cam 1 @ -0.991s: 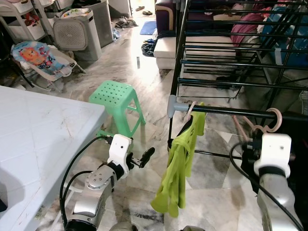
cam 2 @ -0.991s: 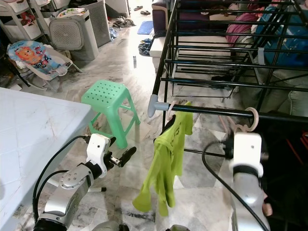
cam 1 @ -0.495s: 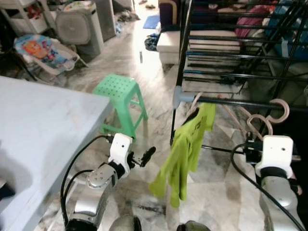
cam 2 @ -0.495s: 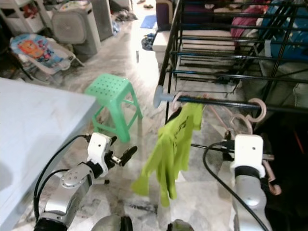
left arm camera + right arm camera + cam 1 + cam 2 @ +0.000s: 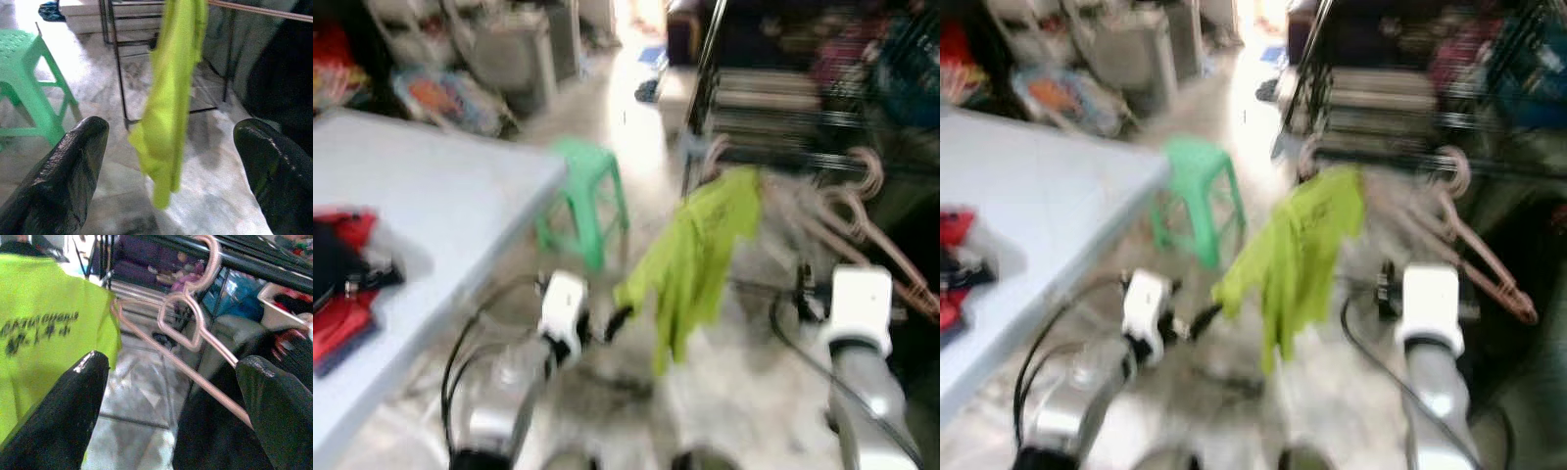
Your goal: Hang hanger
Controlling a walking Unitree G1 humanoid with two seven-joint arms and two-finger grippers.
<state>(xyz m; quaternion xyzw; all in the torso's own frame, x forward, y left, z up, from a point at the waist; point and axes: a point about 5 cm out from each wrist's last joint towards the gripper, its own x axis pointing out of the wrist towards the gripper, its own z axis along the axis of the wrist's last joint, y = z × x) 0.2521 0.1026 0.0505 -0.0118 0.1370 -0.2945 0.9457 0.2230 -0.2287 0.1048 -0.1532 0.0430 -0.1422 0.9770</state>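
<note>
A black rack [image 5: 783, 78] is standing by a white table [image 5: 431, 196] and green stool [image 5: 587, 196], a lime shirt [image 5: 700, 250] and pink hanger [image 5: 195, 308] are hanging on its rail, and both the left gripper [image 5: 171, 161] and right gripper [image 5: 171, 401] are hovering spread, empty.
</note>
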